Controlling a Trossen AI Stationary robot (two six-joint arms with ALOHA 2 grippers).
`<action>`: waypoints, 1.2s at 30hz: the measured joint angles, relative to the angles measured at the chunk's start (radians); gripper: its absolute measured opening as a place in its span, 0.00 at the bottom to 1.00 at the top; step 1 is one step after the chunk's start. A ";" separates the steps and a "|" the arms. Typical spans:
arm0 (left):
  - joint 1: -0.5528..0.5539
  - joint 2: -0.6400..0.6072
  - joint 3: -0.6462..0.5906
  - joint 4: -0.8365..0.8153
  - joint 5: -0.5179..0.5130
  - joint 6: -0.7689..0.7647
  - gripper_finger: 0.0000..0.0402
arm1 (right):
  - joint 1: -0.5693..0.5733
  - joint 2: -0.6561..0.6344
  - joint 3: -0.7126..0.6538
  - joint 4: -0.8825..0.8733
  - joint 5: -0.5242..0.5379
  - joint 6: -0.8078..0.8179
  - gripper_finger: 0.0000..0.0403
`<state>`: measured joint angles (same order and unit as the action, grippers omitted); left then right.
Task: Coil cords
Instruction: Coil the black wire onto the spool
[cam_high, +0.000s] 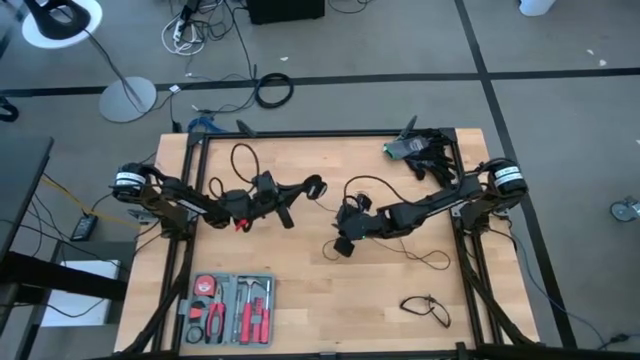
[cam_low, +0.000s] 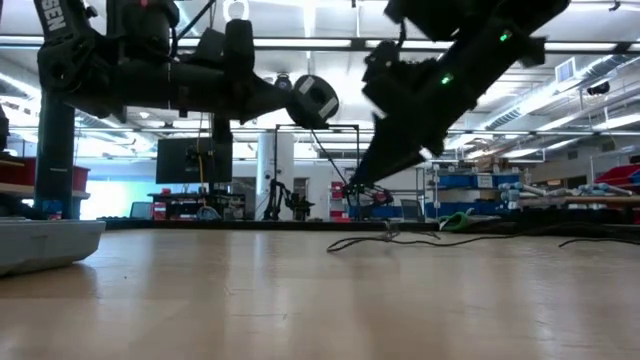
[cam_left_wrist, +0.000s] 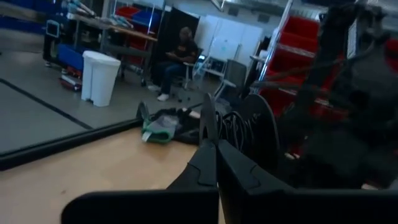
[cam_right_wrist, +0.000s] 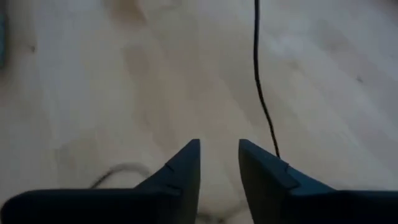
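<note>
Cords (cam_high: 420, 255) mostly uncoiled mid-frame, left gripper (cam_high: 300, 190) pinched shut on disc (cam_high: 314, 187) end, right gripper (cam_right_wrist: 219, 158) parted, holding nothing.

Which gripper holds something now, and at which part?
The left gripper holds the long cord just behind its round disc; the right gripper is open, holding nothing.

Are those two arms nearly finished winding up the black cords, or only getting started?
About halfway, by the look of it. The short cord on the table lies coiled already; the long cord trails loose across the wood. In hand: the left gripper is shut beside the cord's round disc, lifted above the table. The right gripper hovers open, holding nothing. Left: winding the long cord.
</note>
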<state>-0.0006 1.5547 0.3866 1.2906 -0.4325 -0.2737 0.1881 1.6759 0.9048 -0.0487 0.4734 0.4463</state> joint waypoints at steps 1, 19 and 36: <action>0.000 0.000 0.000 0.000 0.001 0.000 0.00 | 0.004 -0.018 -0.003 -0.036 0.004 0.015 0.28; 0.000 0.054 0.022 0.055 -0.002 -0.001 0.00 | 0.369 -0.556 -0.377 -0.195 0.614 0.449 0.20; 0.001 0.080 0.079 0.113 -0.004 0.082 0.00 | 0.059 -0.022 -0.507 1.024 0.274 -0.126 0.22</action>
<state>0.0006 1.6352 0.4652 1.4035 -0.4366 -0.1913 0.2467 1.6538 0.3982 0.9752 0.7474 0.3208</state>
